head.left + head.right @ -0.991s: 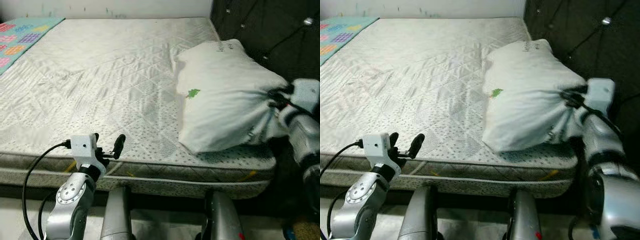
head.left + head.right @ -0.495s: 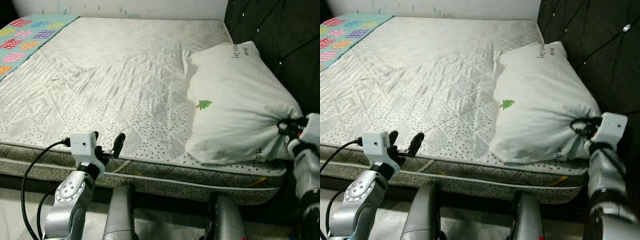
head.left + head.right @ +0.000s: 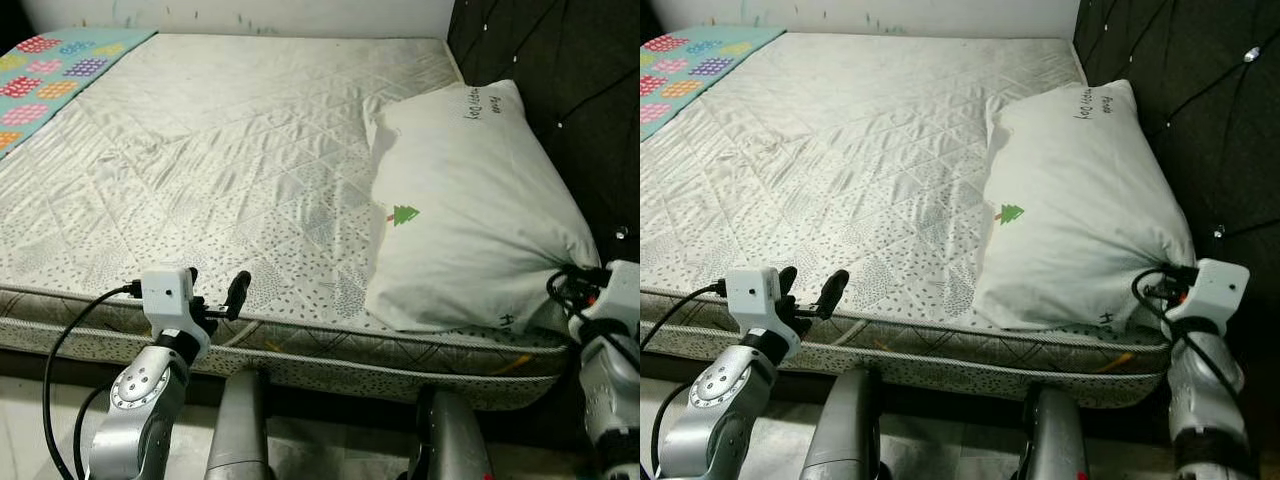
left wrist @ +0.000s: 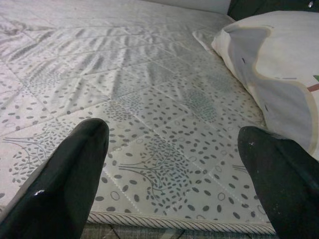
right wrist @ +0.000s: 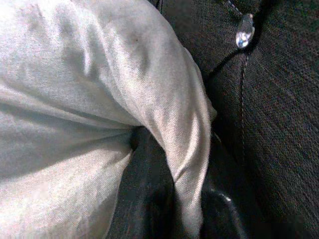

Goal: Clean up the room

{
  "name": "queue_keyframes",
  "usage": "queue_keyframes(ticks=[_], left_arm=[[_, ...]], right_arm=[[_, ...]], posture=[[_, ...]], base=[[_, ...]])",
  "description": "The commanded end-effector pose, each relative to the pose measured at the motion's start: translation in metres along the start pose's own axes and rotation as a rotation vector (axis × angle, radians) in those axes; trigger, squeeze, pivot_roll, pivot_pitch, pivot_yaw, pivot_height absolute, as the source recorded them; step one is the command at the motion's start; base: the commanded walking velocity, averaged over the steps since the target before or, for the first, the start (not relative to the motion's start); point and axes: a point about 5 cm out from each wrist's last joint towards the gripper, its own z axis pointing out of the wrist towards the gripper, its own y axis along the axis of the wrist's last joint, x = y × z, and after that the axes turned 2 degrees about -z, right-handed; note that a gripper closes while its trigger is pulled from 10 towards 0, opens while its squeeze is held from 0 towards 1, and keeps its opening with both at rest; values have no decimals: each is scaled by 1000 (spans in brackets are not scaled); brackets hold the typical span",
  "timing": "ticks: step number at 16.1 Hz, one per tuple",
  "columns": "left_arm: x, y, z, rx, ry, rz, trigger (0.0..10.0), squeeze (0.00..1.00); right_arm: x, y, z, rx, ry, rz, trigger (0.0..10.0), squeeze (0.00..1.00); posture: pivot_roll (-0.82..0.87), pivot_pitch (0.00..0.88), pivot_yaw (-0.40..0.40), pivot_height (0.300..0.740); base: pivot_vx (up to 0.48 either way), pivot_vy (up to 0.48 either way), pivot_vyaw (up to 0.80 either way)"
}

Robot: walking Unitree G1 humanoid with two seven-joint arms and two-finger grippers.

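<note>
Since a second ago the pillow has come down from a bunched, lifted slant to lie nearly flat on the mattress, its long side along the dark tufted headboard and its near corner drawn out toward the right hand. That hand stands at the pillow's near corner, by the mattress edge, and its wrist camera looks onto a fold of white cloth pinched against black fingers, so it seems closed on the pillow's corner. Judging from this, the step in hand is laying the pillow square at the head of the bed; doing it well would mean letting go only when the corner rests on the mattress, not overhanging it, then drawing the hand away without dragging the cloth. A short way to the left of the pillow, the left hand hovers at the near edge, fingers spread wide and holding nothing. A patterned quilt lies at the mattress's far corner from the pillow. How firm the pinch is cannot be told, and the right fingers are mostly hidden by cloth.
</note>
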Motion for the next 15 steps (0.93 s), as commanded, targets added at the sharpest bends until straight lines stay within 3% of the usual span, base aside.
queue_keyframes(ticks=[1, 6, 10, 12, 15], left_arm=[[0, 1, 1, 1, -7, 9, 10000, 0], [-1, 1, 3, 0, -12, 10, 10000, 0], [-2, -1, 4, 4, -16, 6, 10000, 0], [-7, -3, 5, 9, -33, 3, 10000, 0], [-5, -2, 6, 4, -28, 2, 10000, 0]], right_arm=[[-8, -11, -9, 42, -48, 17, 0, 0], [-11, -10, -17, 50, -62, 11, 0, 0], [-16, -22, -40, 94, -73, 8, 0, 0], [-3, -25, -44, 107, -43, 6, 0, 0], [18, -14, -29, 92, 17, 8, 0, 0]], posture=[[48, 51, 55, 517], [46, 48, 56, 517], [19, 50, 55, 517], [17, 48, 54, 517], [23, 43, 42, 517]], base=[[0, 0, 0], [0, 0, 0], [0, 0, 0], [0, 0, 0], [0, 0, 0]])
